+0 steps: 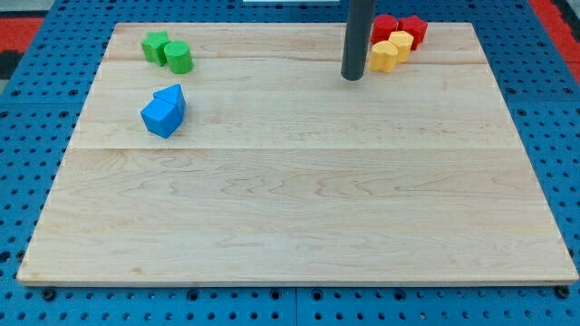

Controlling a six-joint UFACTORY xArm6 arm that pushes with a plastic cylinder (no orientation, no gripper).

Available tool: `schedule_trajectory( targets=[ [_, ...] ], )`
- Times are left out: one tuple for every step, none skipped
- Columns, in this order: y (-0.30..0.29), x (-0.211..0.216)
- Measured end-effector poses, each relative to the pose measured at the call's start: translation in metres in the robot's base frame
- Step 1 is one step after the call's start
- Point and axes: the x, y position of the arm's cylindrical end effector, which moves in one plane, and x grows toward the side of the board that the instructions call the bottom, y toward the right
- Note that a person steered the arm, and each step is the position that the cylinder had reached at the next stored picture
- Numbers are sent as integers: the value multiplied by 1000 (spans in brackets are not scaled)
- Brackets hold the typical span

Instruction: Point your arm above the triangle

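tip (pixel 352 78) bare rod, no claw | blue triangle (pixel 172 96) far toward view's left of tip, slightly lower

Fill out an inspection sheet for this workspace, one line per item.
Surface: pale wooden board on a blue pegboard.
Job's things: blue triangle block at the view's left, touching a blue cube-like block just below it.
Clutter: two green blocks at the view's top left; two red blocks and two yellow blocks bunched at the view's top right.
End effector: no gripper; my tip rests on the board, just left of the yellow blocks, far right of the triangle.
Cables: nothing seen.
Surroundings: red matting at the top corners.
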Motion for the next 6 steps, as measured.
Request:
schedule_trajectory(
  targets=[
    [-7, 0],
    [-13, 0],
    [-18, 0],
    [-55, 3],
    [-123, 15],
    [-176, 22]
  ],
)
